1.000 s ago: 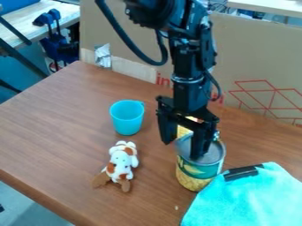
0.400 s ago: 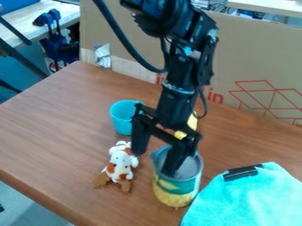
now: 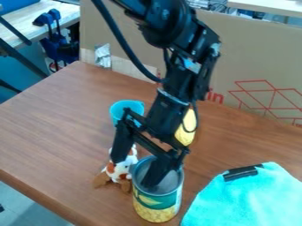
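Observation:
The black gripper (image 3: 134,172) is over the front middle of the table with its jaws spread wide. The finger on the right reaches down inside an open-topped can (image 3: 156,204) with a green and yellow label, while the finger on the left stays outside, over the brown and white plush dog (image 3: 124,167). The dog is just left of the can, partly hidden by that outer finger. Behind the gripper stands a light blue cup (image 3: 121,109), partly covered by it. A yellow object (image 3: 187,130) shows behind the gripper, right of the wrist.
A turquoise cloth (image 3: 251,201) with a black strip (image 3: 242,172) lies at the front right of the brown wooden table (image 3: 59,128). Cardboard (image 3: 254,57) stands upright along the table's back edge, with a silvery piece (image 3: 103,55) on it.
The gripper has moved toward the front left, tilting more, and the can has shifted the same way beside the dog. More of the yellow object is visible. Dog, cup and cloth have stayed put.

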Tool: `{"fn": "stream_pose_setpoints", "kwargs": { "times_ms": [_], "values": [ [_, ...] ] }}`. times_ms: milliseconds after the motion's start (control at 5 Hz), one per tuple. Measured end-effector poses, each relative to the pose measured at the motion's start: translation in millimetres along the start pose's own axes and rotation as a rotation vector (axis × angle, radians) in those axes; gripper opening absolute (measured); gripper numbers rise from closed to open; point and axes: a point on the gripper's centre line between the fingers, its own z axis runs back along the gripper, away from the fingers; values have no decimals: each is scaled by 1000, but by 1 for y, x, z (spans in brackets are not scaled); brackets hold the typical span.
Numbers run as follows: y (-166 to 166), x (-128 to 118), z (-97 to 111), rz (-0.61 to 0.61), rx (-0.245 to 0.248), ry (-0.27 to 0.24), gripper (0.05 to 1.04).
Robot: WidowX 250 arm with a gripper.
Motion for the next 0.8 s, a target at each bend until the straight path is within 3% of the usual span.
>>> {"fn": "stream_pose_setpoints", "kwargs": {
  "times_ms": [200,400,600,800],
  "values": [
    [24,-10,5,82,-36,-29,1002],
    [33,-14,19,81,-69,-138,1002],
    [37,-27,60,34,-133,-399,1002],
    [32,-34,78,-89,-148,-625,1002]
  ]
}}
